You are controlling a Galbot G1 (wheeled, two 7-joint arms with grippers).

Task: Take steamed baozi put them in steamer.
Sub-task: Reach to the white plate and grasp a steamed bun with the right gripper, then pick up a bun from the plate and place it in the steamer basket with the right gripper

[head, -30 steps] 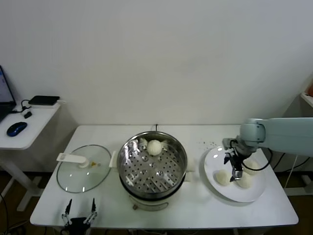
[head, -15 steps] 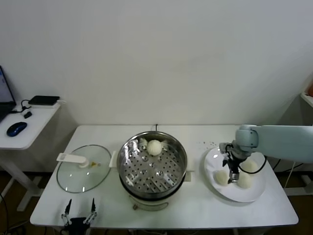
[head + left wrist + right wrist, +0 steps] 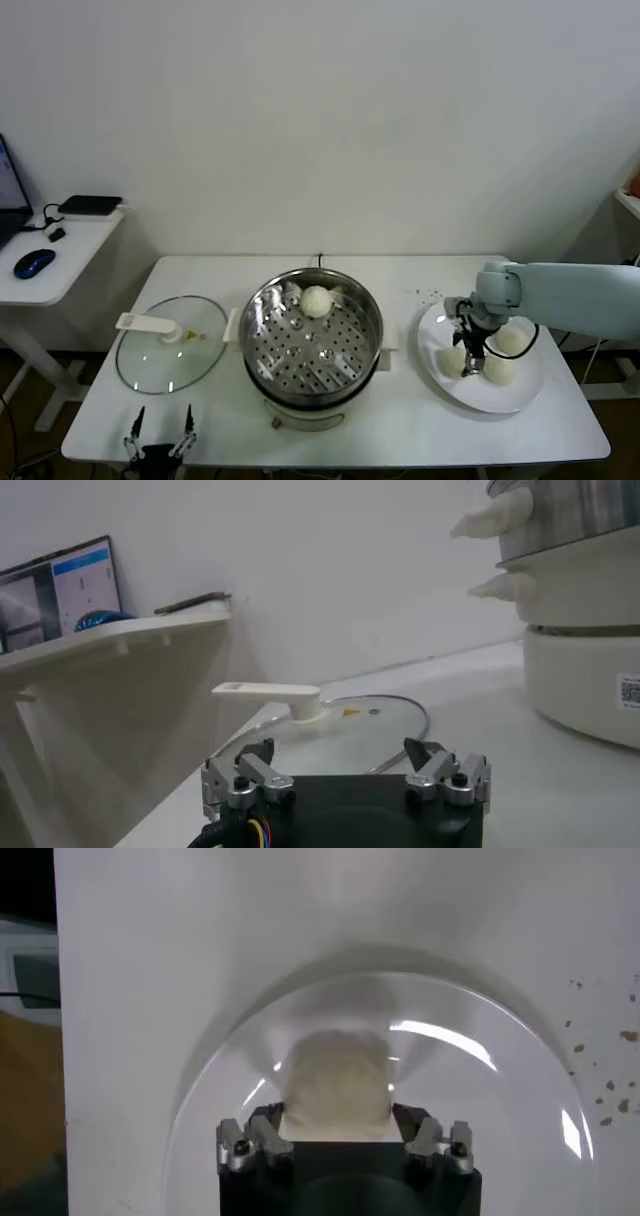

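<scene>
White tabletop (image 3: 400, 420) is carrying every item listed, with the steamer (image 3: 312, 345) serving as landmark. The steamer, a round shiny steel pot with perforated tray, white side handles and white base, is standing at the middle of the tabletop; its lower wall and handles are also showing in the left wrist view (image 3: 580, 600). One baozi (image 3: 316, 300) is lying inside the steamer against the far wall. A glass lid (image 3: 170, 355) with a white handle is lying flat just beside the steamer on its left side, also seen ahead of the left pincer (image 3: 340, 715). A white plate (image 3: 520, 395) is sitting near the steamer on its right side, bearing three more baozi: one (image 3: 453, 359) nearest the steamer, one (image 3: 499, 370) just beyond it, one (image 3: 510, 340) toward the far edge. The right pincer (image 3: 468, 362) is reaching down onto the plate, its fingers (image 3: 262, 1138) open on both flanks of the bun nearest the steamer (image 3: 335, 1083), starting to close but not yet gripping it while the bun is resting on the plate (image 3: 500, 1098). The left pincer (image 3: 160, 432) is hanging at the front edge of the tabletop, in front of the lid and well apart from the steamer, its fingers (image 3: 250, 770) standing spread with nothing between them.
</scene>
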